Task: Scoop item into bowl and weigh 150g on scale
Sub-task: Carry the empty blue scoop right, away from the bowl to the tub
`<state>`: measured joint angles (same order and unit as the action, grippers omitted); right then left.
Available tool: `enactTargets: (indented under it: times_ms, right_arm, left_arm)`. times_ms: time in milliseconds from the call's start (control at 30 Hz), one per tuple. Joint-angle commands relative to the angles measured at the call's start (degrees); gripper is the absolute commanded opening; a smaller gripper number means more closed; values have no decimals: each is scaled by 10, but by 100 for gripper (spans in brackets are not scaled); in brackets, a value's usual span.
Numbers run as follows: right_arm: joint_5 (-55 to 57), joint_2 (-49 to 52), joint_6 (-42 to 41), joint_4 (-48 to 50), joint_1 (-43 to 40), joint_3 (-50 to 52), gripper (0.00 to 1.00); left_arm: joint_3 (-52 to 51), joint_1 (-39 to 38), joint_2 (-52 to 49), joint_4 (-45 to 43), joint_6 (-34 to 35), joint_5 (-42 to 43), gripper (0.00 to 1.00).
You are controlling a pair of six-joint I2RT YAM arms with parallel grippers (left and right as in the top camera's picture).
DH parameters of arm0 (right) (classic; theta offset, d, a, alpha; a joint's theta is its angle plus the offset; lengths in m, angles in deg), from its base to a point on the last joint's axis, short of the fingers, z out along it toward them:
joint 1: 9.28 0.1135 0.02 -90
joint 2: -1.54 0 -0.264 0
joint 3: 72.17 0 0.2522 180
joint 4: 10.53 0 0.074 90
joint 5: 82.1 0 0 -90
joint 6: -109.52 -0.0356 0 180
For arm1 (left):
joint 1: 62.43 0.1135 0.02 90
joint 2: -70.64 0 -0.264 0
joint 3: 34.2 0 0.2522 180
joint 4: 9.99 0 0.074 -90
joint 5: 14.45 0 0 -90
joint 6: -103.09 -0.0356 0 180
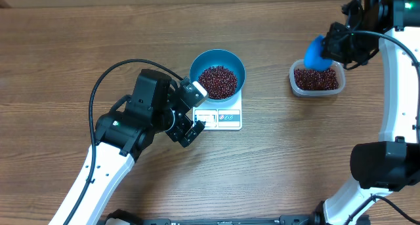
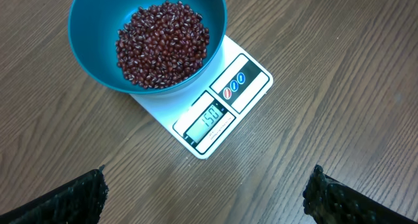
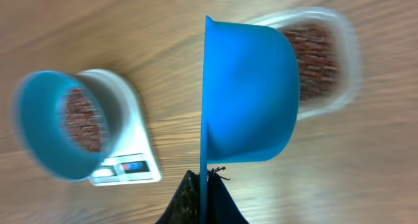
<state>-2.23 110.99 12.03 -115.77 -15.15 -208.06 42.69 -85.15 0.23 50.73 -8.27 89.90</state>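
The blue bowl (image 1: pixel 218 73) (image 2: pixel 147 36) (image 3: pixel 55 132) stands on the white scale (image 1: pixel 223 115) (image 2: pixel 222 106) (image 3: pixel 127 168), with a heap of dark red-brown beans (image 1: pixel 217 81) (image 2: pixel 163 44) inside. The scale's display is lit. My left gripper (image 1: pixel 192 113) (image 2: pixel 206 198) hovers open just left of the scale, nothing between its fingers. My right gripper (image 1: pixel 336 44) (image 3: pixel 204 198) is shut on the handle of a blue scoop (image 1: pixel 316 53) (image 3: pixel 251 93), held over the clear tub (image 1: pixel 317 79) (image 3: pixel 326 61) of beans at the right.
Bare wooden tabletop (image 1: pixel 295 159) surrounds the scale and tub. A black cable (image 1: pixel 108 77) loops off the left arm. The right arm's white links (image 1: pixel 400 87) run down the right edge.
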Motion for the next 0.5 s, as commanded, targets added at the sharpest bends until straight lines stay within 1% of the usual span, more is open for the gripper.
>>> enactTargets:
  times_ms: [0,100,467]
  right_arm:
    - [108,-17,2,-8,2,-17,4]
    - [152,-17,0,-16,2,-17,4]
    - [187,-17,5,-19,2,-17,4]
  left_arm:
    - [3,3,0,-1,4,1,100]
    - [3,3,0,-1,4,1,100]
    - [3,3,0,-1,4,1,99]
